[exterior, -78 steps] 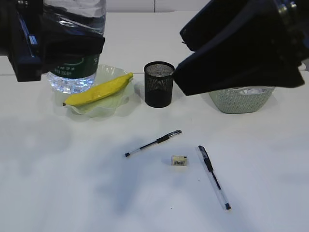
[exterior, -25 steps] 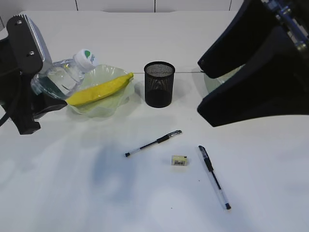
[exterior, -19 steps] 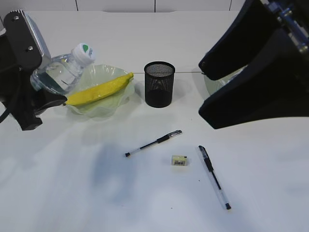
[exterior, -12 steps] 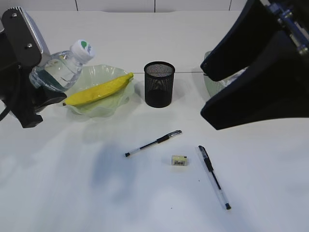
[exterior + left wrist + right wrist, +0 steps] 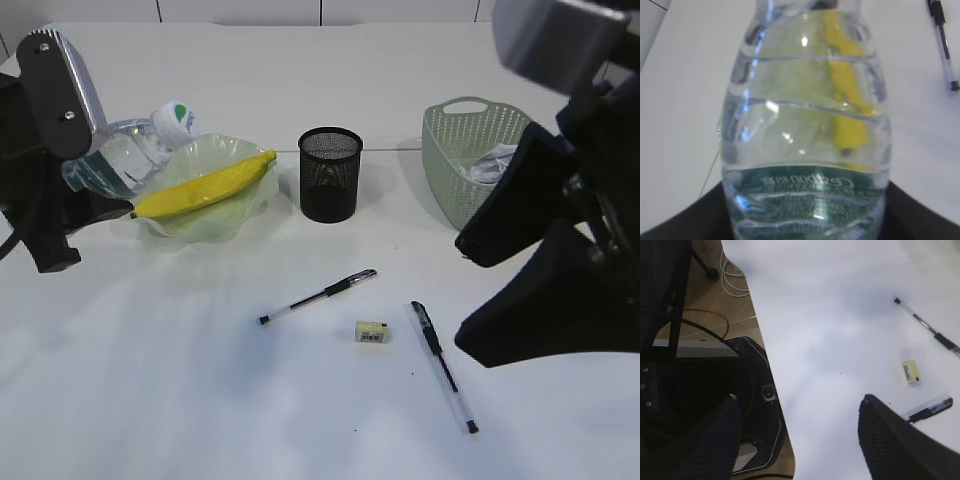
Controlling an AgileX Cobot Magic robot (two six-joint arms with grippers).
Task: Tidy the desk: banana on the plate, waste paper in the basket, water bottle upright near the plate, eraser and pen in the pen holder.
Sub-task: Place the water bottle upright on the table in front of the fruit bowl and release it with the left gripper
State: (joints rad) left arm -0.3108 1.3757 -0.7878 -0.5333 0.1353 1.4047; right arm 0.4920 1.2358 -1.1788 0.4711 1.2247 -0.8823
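White bench (image 5: 150,400) seen from the front. Near the front edge, right of centre: a clear pen with black cap (image 5: 442,366), lying w/ its tip toward the back. Just beside it on the left, a small pale eraser (image 5: 372,332), not touching. A second pen (image 5: 318,296) lies slanted behind the eraser. Right gripper (image 5: 800,440) hangs over the front right, fingers (image 5: 895,450) apart, holding nothing. Mid bench: black mesh pen holder (image 5: 330,173), upright. Left of it, a banana (image 5: 205,186) on a pale green plate (image 5: 225,222). Left gripper (image 5: 85,195) at the left edge, fingers clamped on a clear water bottle (image 5: 125,155), tilted, cap toward the plate's far rim. Far right: green basket (image 5: 455,175) w/ crumpled waste paper (image 5: 492,162) inside.
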